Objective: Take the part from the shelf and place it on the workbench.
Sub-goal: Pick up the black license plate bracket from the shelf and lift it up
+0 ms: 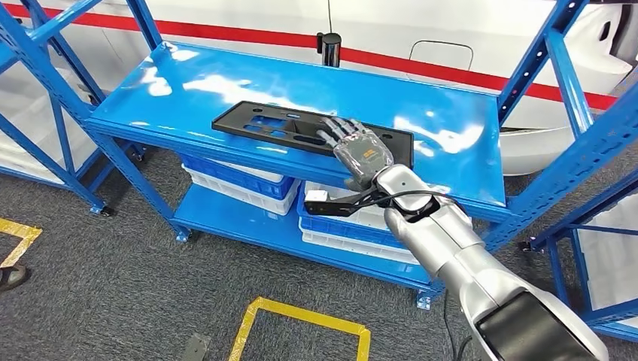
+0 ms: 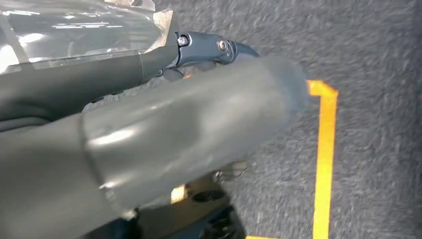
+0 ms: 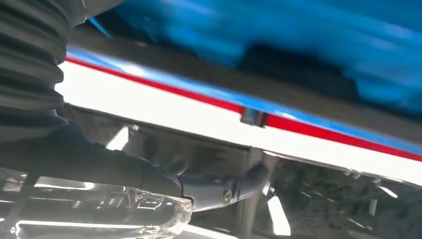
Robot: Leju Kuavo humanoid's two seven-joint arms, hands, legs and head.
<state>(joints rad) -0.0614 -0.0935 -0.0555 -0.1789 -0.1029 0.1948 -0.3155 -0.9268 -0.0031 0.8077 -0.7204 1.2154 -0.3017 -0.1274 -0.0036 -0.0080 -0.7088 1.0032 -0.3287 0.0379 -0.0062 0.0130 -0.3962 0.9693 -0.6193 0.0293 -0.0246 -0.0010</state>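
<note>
— Where's the part?
— Black part point(image 1: 308, 129) lies flat on the blue shelf's point(image 1: 188, 83) top deck, nr front edge.
— Ur right robot hand point(image 1: 360, 149)?
— Fingers spread, over it just right of centre; no grip. Left robot hand point(image 2: 199, 50): can't tell.

Part: flat black panel point(image 1: 301, 129) lying on the blue shelf point(image 1: 188, 83) top, centre.
Right hand point(image 1: 360, 150): just right of the panel's middle, fingers lying over it.
Bins: blue and white bins point(image 1: 241, 184) on the lower tier.
Floor: yellow tape square point(image 1: 301, 323) at 6 o'clock.
</note>
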